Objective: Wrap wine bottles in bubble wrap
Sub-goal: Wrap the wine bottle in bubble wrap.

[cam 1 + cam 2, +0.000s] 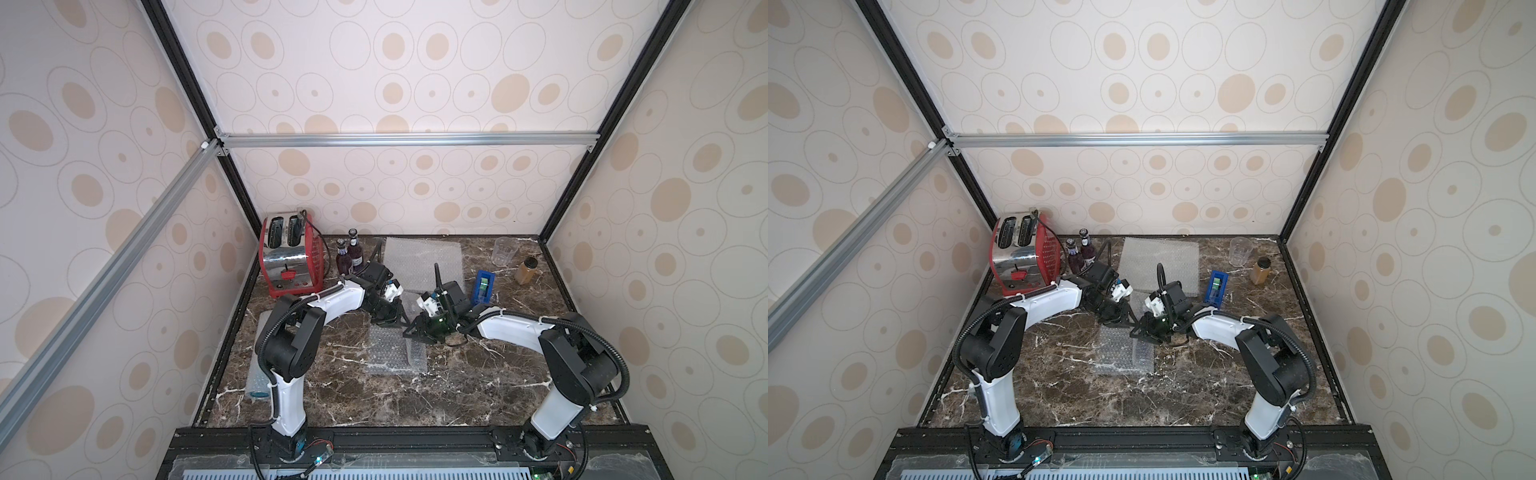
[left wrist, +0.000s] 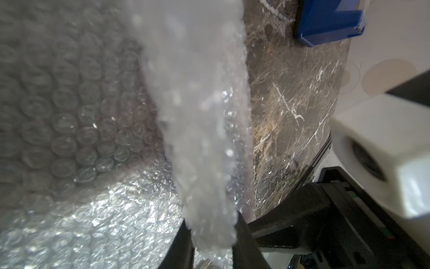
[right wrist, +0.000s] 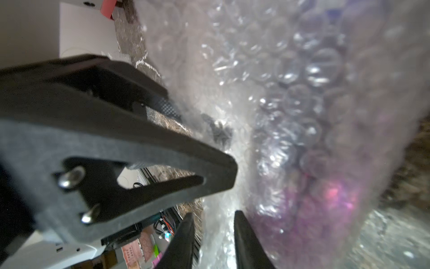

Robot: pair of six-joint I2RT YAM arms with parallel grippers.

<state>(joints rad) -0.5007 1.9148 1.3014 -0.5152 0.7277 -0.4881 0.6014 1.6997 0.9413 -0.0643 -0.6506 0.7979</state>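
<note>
One bubble wrap (image 2: 200, 139) fold sits clamped in left pincer (image 2: 213, 220); right pincer (image 3: 214, 214) straddles it, grip unclear.

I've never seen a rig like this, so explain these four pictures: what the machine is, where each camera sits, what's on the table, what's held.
Two white-and-black robot arms, left and right, are mounted at the near edge of a marble table. The two wide pictures look down from above, side by side. The two close-ups come from cameras on the wrists. Around the arms are a red toaster, two purple bottles, a spare bubble wrap sheet, a clear cup, a brown jar and a blue tape dispenser. In the middle, the left gripper pinches a fold of bubble wrap. The right gripper straddles the wrap; whether it grips is unclear.
</note>
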